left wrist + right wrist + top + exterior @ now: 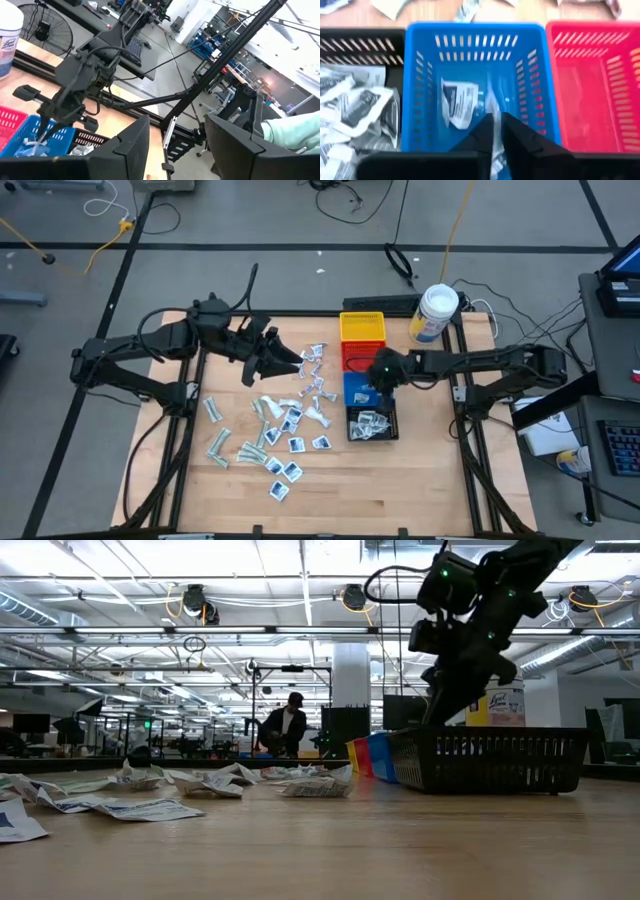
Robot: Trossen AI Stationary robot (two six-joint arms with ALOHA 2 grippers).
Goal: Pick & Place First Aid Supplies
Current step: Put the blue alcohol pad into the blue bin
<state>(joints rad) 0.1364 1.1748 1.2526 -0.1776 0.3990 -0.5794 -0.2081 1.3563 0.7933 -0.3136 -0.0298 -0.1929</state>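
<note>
Many first aid supplies (270,430) lie scattered flat on the wooden table, small white and pale green packets. Four bins stand in a row: yellow (362,328), red (350,360), blue (352,385), black (372,423). My right gripper (495,122) reaches down into the blue bin (475,85), shut on a thin white sachet (494,145); another packet (459,102) lies on that bin's floor. My left gripper (177,145) hangs high over the table's left half (278,358), level and open, with nothing between its fingers. A pale green thing (295,130) shows beside one finger. My right gripper pinches the white sachet between its two fingers, seen edge-on as a thin strip (495,150). The fingers slant down from the table's right side. The sachet hangs below them (36,145) inside the blue bin; whether it touches the floor, I cannot tell.
The black bin (355,105) holds several packets. A big white jar with a yellow label (435,313) stands at the far right corner. Bare wood lies along the near edge (400,490). A person (285,725) crouches far off in the room.
</note>
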